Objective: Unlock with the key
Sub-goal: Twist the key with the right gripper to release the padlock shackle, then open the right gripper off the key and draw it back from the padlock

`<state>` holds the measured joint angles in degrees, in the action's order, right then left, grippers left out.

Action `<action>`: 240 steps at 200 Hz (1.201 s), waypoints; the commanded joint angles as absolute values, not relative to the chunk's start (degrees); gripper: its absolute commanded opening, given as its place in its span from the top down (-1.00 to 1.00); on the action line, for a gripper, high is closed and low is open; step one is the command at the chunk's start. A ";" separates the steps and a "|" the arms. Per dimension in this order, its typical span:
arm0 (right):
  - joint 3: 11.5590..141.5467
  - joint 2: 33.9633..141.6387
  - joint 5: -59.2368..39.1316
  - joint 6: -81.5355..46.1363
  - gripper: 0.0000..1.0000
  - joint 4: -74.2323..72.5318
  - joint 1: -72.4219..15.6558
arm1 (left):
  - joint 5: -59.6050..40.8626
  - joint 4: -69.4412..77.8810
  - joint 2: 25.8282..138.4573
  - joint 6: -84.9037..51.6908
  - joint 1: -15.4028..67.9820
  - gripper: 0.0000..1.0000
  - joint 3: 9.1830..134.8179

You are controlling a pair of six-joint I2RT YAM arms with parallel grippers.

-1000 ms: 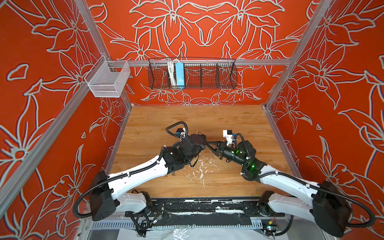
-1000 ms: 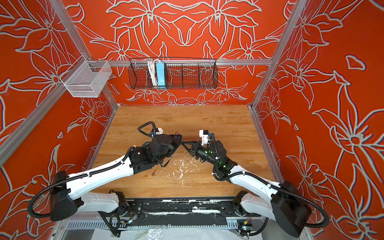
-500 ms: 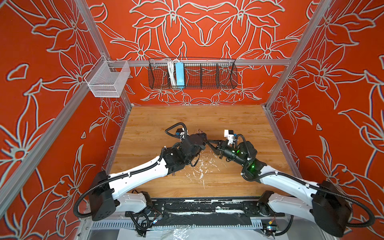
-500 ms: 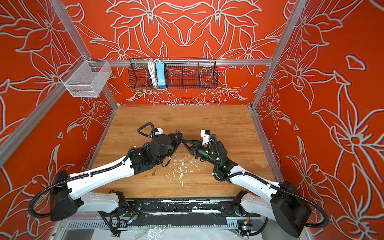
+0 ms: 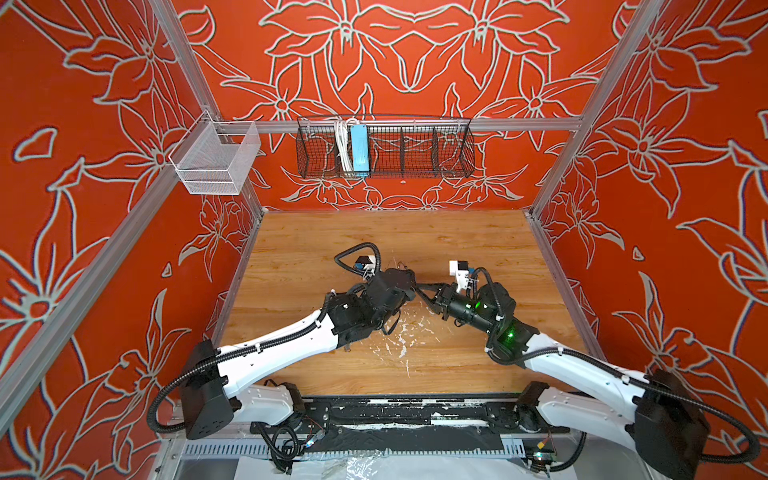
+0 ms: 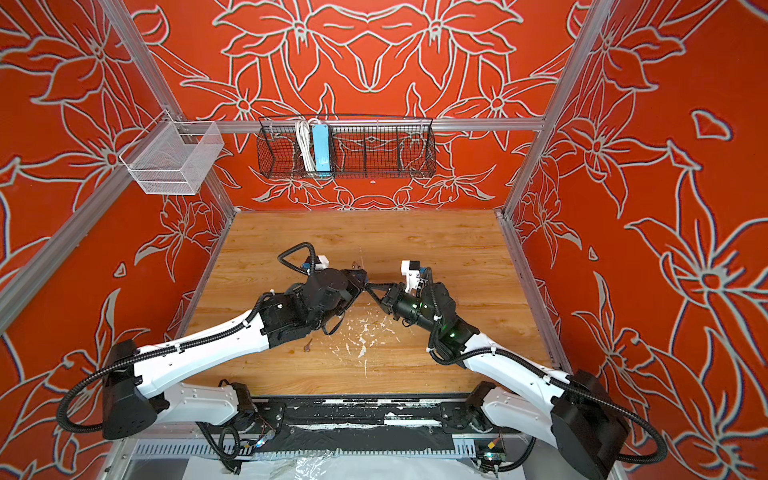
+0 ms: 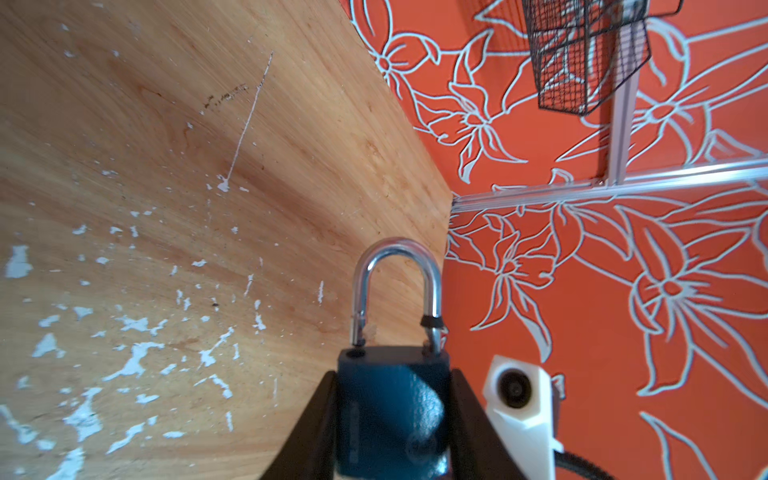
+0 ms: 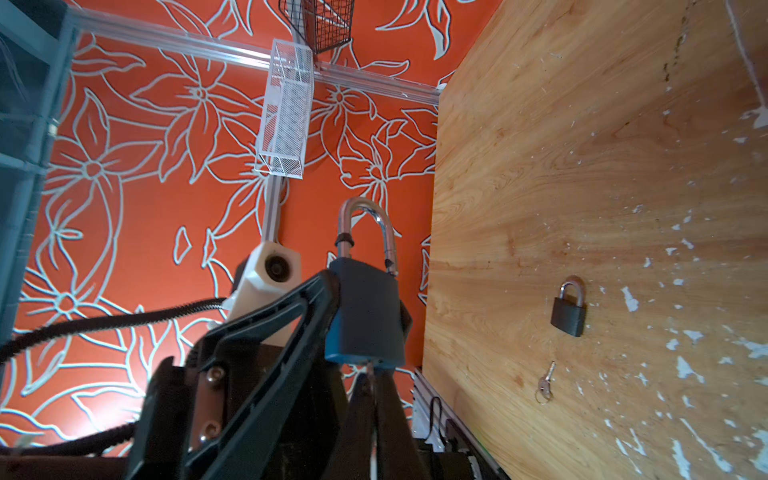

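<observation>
The left gripper (image 7: 392, 380), partway open, clamps the blue padlock (image 7: 390, 411) by its sides. It holds it above the worktop (image 7: 166, 166), presenting the keyhole end to the right gripper (image 8: 374, 378), which is pinched nearly shut on the key (image 8: 369, 366) there. One leg of the shackle (image 7: 395, 249) looks lifted free, so I'd say it's unlocked.

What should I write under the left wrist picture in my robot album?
The left gripper clamps a dark blue padlock between its fingers over the wooden table, shiny shackle popped open.

Left fingers (image 5: 405, 279) just beside right fingers (image 5: 427, 286)
</observation>
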<state>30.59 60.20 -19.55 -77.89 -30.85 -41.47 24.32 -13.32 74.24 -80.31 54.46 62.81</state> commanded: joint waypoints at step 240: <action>57.98 58.93 -18.49 -30.93 0.01 27.01 -38.17 | 11.61 -3.86 63.19 -11.67 52.56 1.00 51.86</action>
